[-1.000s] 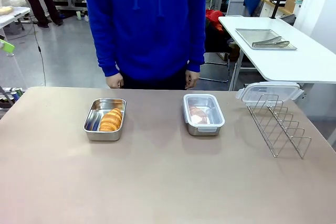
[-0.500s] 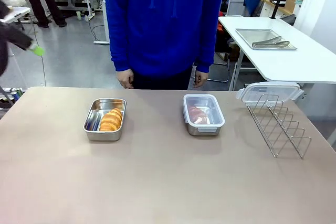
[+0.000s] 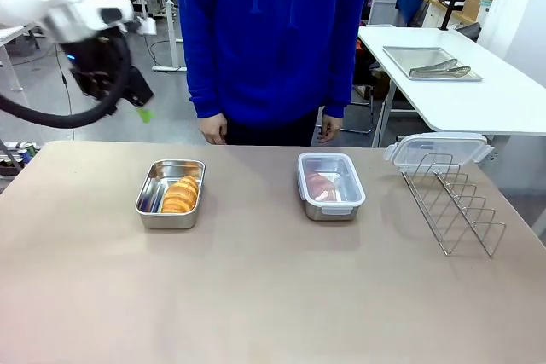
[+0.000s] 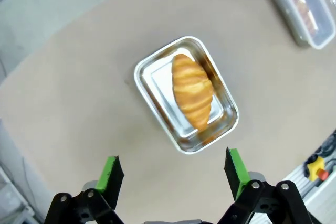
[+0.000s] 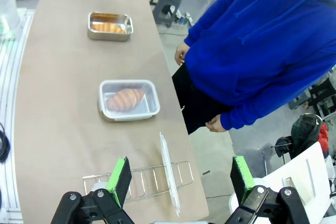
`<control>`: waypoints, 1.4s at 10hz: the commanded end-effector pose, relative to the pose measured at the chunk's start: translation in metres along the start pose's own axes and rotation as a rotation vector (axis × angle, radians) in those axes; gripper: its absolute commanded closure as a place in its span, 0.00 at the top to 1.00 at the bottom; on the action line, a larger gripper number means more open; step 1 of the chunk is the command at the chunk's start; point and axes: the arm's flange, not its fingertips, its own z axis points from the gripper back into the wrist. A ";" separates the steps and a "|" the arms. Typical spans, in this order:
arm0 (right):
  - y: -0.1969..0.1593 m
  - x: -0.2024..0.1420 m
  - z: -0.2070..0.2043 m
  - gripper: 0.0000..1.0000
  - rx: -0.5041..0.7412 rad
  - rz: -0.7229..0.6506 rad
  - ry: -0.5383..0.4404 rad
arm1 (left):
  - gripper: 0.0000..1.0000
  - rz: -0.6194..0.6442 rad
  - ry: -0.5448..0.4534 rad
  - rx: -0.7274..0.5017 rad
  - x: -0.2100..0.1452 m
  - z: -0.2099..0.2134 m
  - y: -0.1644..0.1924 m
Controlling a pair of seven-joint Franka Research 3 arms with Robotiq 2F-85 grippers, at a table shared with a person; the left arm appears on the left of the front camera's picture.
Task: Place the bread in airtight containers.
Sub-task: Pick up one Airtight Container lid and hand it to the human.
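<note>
Standing by a beige table (image 3: 256,296) in a workshop, both pincers (image 4: 172,174) (image 5: 179,179) gape, grasping nothing.

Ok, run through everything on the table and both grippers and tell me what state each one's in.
Left tin: open, no lid, croissant inside.
Right tin: clear lid on, croissant inside.
Spare lid: leaning upright in the wire rack.
Left gripper: open, empty, above the left tin.
Right gripper: open, empty.
</note>
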 end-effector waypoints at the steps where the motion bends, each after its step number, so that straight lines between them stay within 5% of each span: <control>1: 0.001 0.001 0.001 1.00 -0.003 0.006 -0.015 | 1.00 0.048 0.106 0.055 0.027 -0.024 -0.011; 4: 0.001 0.001 0.001 1.00 -0.003 0.006 -0.015 | 1.00 0.154 0.155 0.178 0.028 -0.087 -0.025; 7: 0.001 0.001 0.001 1.00 -0.003 0.006 -0.015 | 1.00 0.231 0.128 0.160 0.005 -0.133 -0.008; 14: 0.001 0.001 0.001 1.00 -0.003 0.006 -0.015 | 1.00 0.297 0.037 0.124 -0.029 -0.149 0.010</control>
